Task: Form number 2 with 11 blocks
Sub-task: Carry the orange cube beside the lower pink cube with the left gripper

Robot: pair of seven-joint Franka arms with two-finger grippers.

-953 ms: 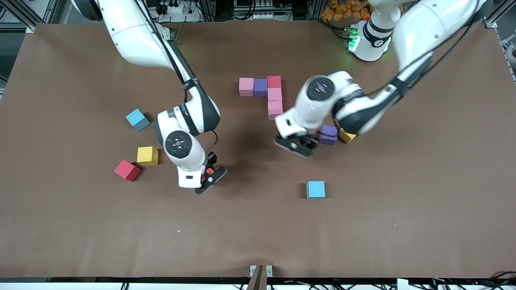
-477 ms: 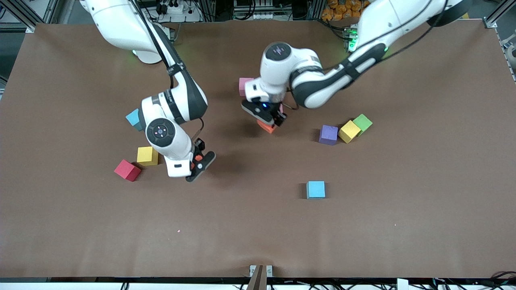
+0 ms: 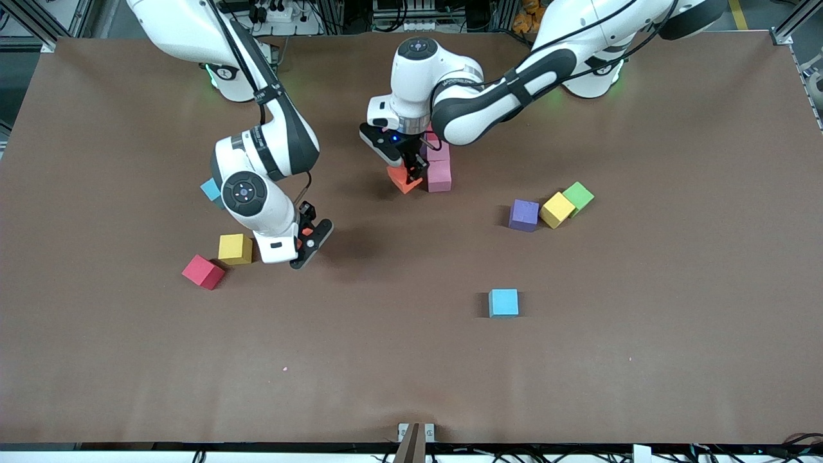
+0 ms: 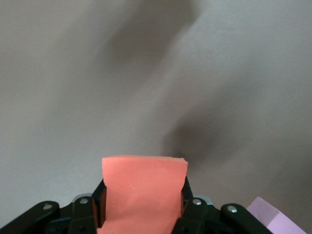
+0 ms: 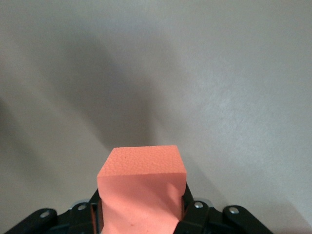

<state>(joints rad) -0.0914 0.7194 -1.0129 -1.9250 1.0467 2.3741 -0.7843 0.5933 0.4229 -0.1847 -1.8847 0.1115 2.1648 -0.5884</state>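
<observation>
- Where the brown worktop [image 3: 411,360] runs toward the right arm's end, three loose blocks lie: a light blue block [image 3: 209,189] half hidden by the right arm, and nearer the camera a yellow block [image 3: 235,249] with a red block [image 3: 203,271] just beside it.
- Right gripper [image 3: 307,235] hangs over bare worktop beside the yellow block; jaws closed on the first orange block [image 5: 141,190].
- Left gripper [image 3: 406,172] reaches in from its own end, well above the worktop near the number 2 [image 3: 439,164]; jaws clamped on the second orange block [image 3: 402,180], which hangs higher than the nearer pink block [image 3: 440,178].
- Of the number 2, only two pink blocks in a column show, the farther pink block [image 3: 440,154] touching the nearer; the left arm covers the rest.
- Toward the left arm's end: a purple block [image 3: 524,215], a second yellow block [image 3: 557,209] and a green cube [image 3: 578,195], close together in a row. A second light blue block [image 3: 503,302] lies alone, nearer the camera.
- Visible count: orange 2, yellow 2, light blue 2, pink 2, red 1, purple 1, green 1.
</observation>
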